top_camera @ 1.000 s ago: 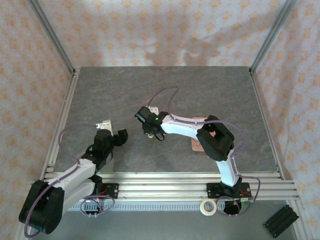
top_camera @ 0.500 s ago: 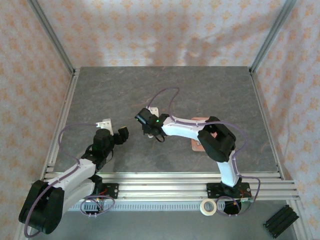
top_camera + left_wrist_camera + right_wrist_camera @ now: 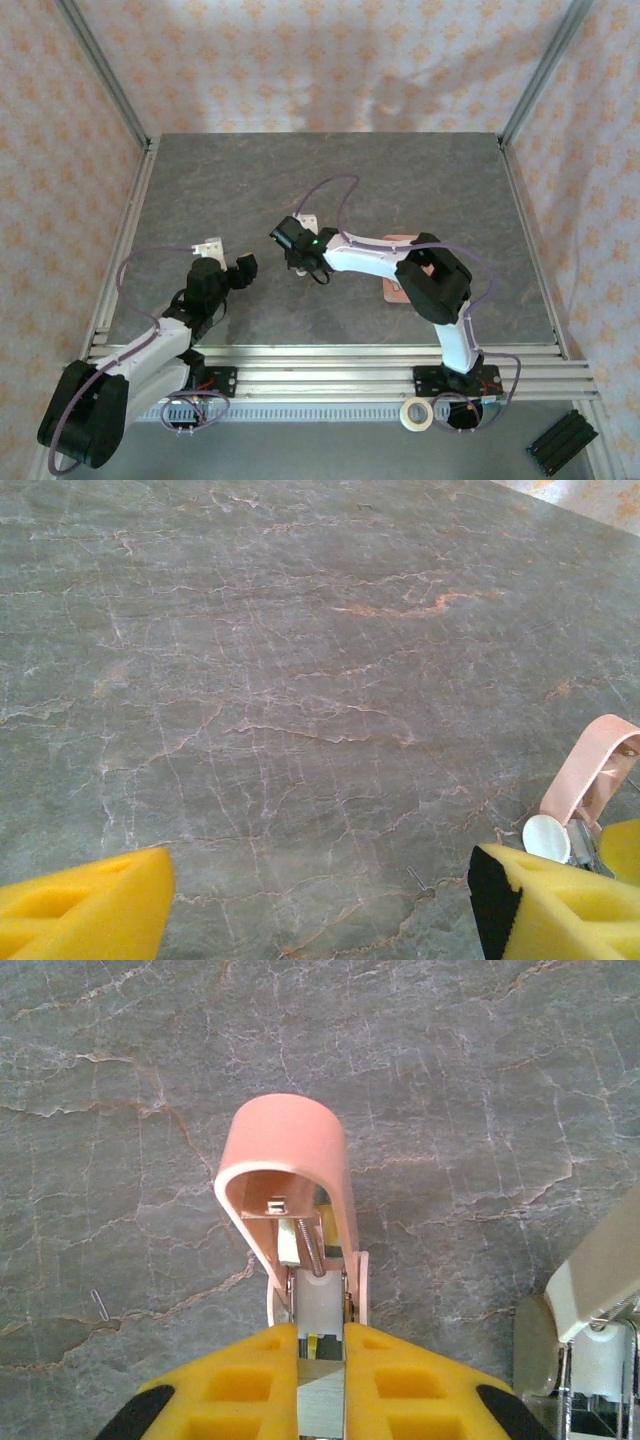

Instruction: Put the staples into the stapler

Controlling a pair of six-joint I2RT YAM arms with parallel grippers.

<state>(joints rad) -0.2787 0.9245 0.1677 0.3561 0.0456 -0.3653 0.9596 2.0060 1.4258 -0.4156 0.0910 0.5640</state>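
Staples show as a thin shiny strip pinched between the yellow pads of the right hand, which is closed almost fully on them. The strip lines up with the open channel of the pink stapler, right at its rear end. The stapler's lid is swung up and its spring is bared. One loose staple lies on the grey marbled counter, off to the left of the stapler in the right wrist view and apart from it. The left hand hangs spread wide over the counter and grips nothing; the stapler stands just past one of its yellow fingers, near that view's right edge
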